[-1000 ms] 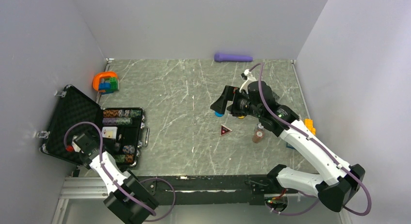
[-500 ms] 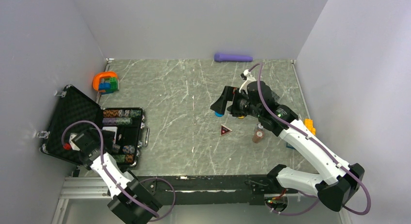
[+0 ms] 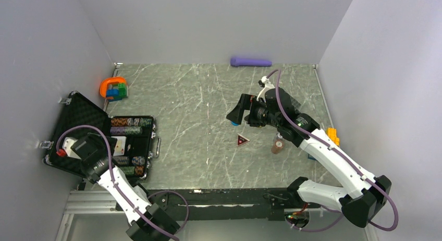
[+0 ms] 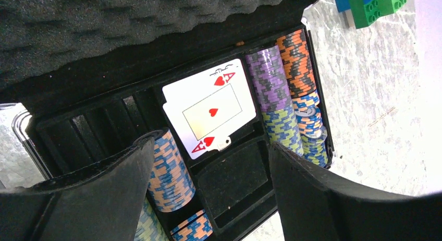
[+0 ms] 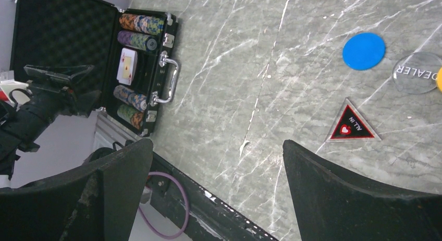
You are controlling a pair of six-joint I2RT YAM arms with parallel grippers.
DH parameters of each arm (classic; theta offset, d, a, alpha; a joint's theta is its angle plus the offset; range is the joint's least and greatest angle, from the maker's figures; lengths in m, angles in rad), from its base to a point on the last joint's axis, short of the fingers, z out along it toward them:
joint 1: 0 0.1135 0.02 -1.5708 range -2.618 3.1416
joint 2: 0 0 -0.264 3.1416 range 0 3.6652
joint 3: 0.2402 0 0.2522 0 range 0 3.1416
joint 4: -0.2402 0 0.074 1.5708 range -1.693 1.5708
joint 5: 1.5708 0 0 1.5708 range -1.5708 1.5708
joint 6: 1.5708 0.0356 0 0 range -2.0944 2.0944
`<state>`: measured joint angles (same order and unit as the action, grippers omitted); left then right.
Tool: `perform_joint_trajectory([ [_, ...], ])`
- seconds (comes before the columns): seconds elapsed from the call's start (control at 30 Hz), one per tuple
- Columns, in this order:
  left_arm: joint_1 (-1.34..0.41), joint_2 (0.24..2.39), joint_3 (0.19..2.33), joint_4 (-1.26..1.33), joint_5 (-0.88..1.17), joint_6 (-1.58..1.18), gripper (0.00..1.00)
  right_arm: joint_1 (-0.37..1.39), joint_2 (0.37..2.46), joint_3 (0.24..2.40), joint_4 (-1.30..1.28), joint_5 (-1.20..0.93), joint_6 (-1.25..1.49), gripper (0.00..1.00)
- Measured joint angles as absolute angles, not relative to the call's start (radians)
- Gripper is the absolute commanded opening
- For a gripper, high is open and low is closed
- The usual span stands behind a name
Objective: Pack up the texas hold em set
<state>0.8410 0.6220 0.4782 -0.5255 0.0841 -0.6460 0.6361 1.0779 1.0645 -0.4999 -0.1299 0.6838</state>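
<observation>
Top view: case (image 3: 83, 118) lies open at the table's (image 3: 182, 100) left edge, toward the near-left corner, lid propped back. Your left gripper (image 3: 83, 147) hangs over the chip tray. Right gripper (image 3: 240, 113) sits right of centre above the loose pcs, with the red triangle (image 3: 243, 140) just nearward of it. Risk here: when you carry pcs to the case, both arms would crowd that corner and could clash, or bump the lid. Left wrist view: left gripper (image 4: 211, 152) is spread wide, nothing between the fingers (image 4: 104, 199), touching nothing. Below it are the ace card (image 4: 208, 113), an empty slot (image 4: 234, 178) and an orange-blue chip row (image 4: 169, 173) near the left finger. Descending from here could clip that row or skew the card. Right wrist view: right gripper (image 5: 216, 144) is fully spread, empty, clear of the table. Blue disc (image 5: 364, 51), clear dealer button (image 5: 417, 72) and the triangle (image 5: 353, 125) lie flat and close together; a yellow disc (image 5: 439, 78) shows only at the frame edge. Flat thin pcs on smooth stone will prob. skid under the pads rather than lift, and a wide pinch could drag a neighbour along.
</observation>
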Motion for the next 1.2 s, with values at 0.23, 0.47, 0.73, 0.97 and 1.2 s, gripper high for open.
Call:
perform_joint_trajectory([
  [0.23,0.841,0.677,0.479,-0.519,0.076,-0.647,0.84,0.636,1.078,1.057,-0.500,-0.130,0.683,0.99],
  [0.47,0.841,0.737,0.479,-0.488,0.076,-0.656,0.84,0.636,1.078,1.049,-0.499,-0.130,0.683,0.99],
  [0.73,0.841,0.764,0.478,-0.453,0.070,-0.675,0.84,0.636,1.078,1.036,-0.499,-0.130,0.683,0.99],
  [0.97,0.841,0.779,0.461,-0.432,0.071,-0.691,0.85,0.636,1.063,1.027,-0.499,-0.130,0.683,0.99],
  [1.2,0.841,0.806,0.447,-0.426,0.071,-0.697,0.84,0.636,1.019,1.014,-0.499,-0.113,0.663,1.00],
])
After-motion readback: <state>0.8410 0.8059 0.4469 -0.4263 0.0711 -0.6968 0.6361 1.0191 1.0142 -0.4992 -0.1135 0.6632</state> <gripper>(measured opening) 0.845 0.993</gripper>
